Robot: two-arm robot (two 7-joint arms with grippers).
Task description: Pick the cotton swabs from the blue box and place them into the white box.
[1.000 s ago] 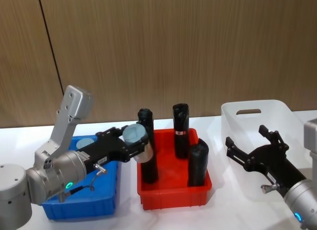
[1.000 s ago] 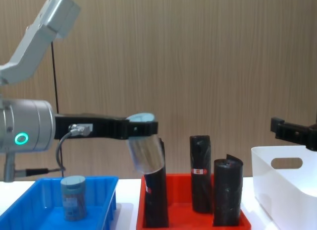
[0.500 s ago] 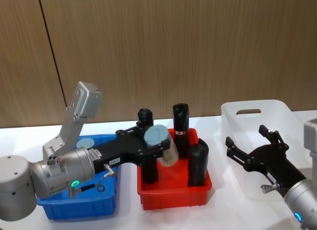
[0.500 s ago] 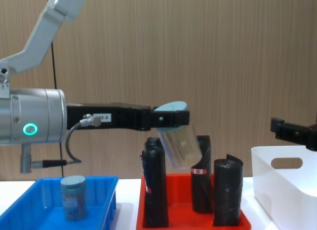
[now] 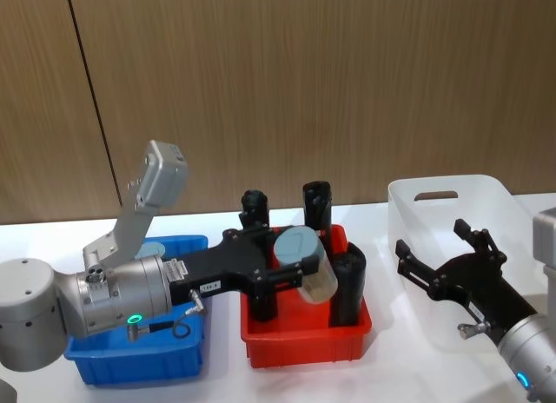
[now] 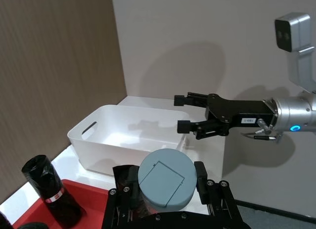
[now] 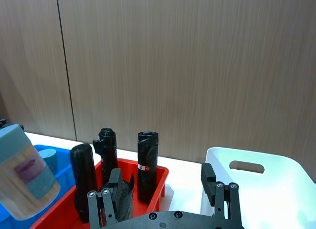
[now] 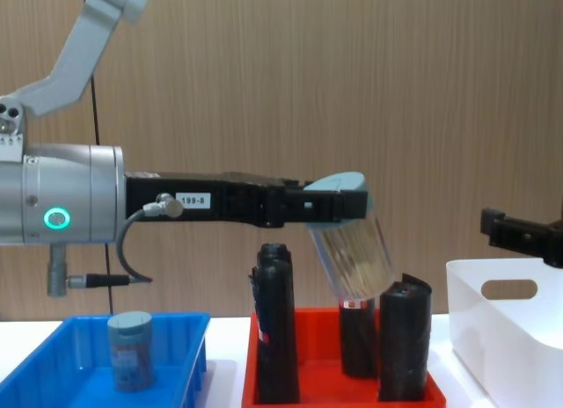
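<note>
My left gripper (image 5: pixel 293 266) is shut on a clear cotton swabs tub (image 5: pixel 311 266) with a pale grey-blue lid (image 6: pixel 164 177). It holds the tub tilted in the air above the red tray (image 5: pixel 304 346), among the black rolls. In the chest view the held tub (image 8: pixel 354 251) hangs above the rolls. A second tub (image 8: pixel 130 348) stands upright in the blue box (image 8: pixel 53 360) at the left. The white box (image 5: pixel 452 214) sits at the right with my right gripper (image 5: pixel 430 236) open beside its near left side. The left wrist view looks across to the white box (image 6: pixel 123 140) and the right gripper (image 6: pixel 190 118).
The red tray between the two boxes carries four tall black rolls (image 8: pixel 274 324), (image 8: pixel 403 338), (image 5: pixel 317 203) standing upright under and around the held tub. A wood-panelled wall stands behind the white table (image 5: pixel 400 373).
My left gripper has carried the tub to the right, from over the red tray's left edge to farther over the tray. The right arm has not moved.
</note>
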